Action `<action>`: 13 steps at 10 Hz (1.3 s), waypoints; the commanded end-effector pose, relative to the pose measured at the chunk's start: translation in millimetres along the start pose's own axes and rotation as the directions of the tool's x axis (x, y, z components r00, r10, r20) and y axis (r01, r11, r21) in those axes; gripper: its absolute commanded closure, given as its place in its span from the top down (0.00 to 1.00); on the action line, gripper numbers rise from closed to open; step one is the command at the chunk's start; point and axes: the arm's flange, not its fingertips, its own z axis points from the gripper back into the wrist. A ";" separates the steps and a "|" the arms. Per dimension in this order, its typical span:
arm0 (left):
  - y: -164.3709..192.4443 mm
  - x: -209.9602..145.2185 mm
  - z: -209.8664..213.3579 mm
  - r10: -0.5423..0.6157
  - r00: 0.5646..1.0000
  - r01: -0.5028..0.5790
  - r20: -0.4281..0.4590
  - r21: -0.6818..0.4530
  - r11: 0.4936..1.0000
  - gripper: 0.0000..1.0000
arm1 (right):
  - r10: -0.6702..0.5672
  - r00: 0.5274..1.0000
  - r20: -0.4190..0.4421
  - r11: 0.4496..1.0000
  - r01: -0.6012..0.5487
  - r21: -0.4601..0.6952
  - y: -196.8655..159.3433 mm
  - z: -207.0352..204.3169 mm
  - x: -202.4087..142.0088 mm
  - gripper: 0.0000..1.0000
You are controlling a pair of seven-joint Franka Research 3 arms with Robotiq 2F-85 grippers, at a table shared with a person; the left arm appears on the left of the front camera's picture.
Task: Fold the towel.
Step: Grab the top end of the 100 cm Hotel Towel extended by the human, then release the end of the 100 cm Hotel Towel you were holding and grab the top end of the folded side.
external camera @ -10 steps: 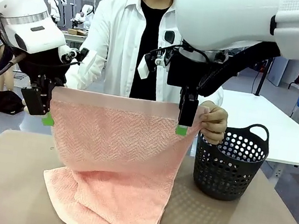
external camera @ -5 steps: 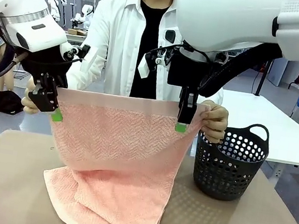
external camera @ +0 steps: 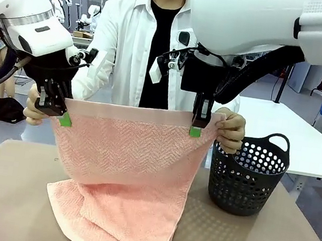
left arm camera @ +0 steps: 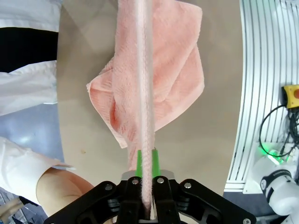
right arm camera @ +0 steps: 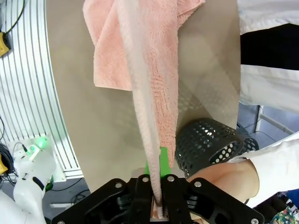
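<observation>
Salmon-pink herringbone terry towel (external camera: 126, 151): top hem stretched level between left gripper (external camera: 64, 119) and right gripper (external camera: 195, 131), both clamped on its corners, right corner nearest the black perforated plastic basket (external camera: 246, 182), lower half heaped left of it.

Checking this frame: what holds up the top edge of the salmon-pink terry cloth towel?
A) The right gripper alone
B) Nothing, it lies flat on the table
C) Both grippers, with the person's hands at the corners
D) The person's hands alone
C: the left gripper and the right gripper are each shut on the top border of the salmon-pink terry cloth towel, with one hand and the other hand of the person at its corners.
</observation>
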 end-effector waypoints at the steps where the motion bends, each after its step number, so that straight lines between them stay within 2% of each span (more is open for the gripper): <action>1: 0.0 0.8 -0.1 -0.013 1.000 0.013 0.001 0.010 1.000 0.00 | -0.019 1.000 0.007 1.000 0.019 -0.015 5.3 -2.3 -0.3 0.00; 3: 1.0 -0.8 -1.1 0.007 1.000 -0.007 0.011 0.014 1.000 0.00 | -0.024 1.000 0.016 1.000 0.024 -0.013 4.7 -3.8 -1.3 0.00; 4: -1.7 -7.4 -1.1 0.020 1.000 -0.020 0.016 0.006 1.000 0.00 | -0.074 0.996 0.056 0.997 0.073 0.026 2.6 -6.1 -7.5 0.00; 5: 0.3 -0.2 0.1 0.002 1.000 -0.002 0.000 0.001 1.000 0.00 | 0.000 1.000 0.001 1.000 0.000 -0.001 -0.1 -0.2 0.1 0.00; 13: 0.3 -0.2 0.1 0.002 1.000 -0.002 0.000 0.001 1.000 0.00 | 0.000 1.000 0.001 1.000 0.000 -0.001 -0.1 -0.2 0.1 0.00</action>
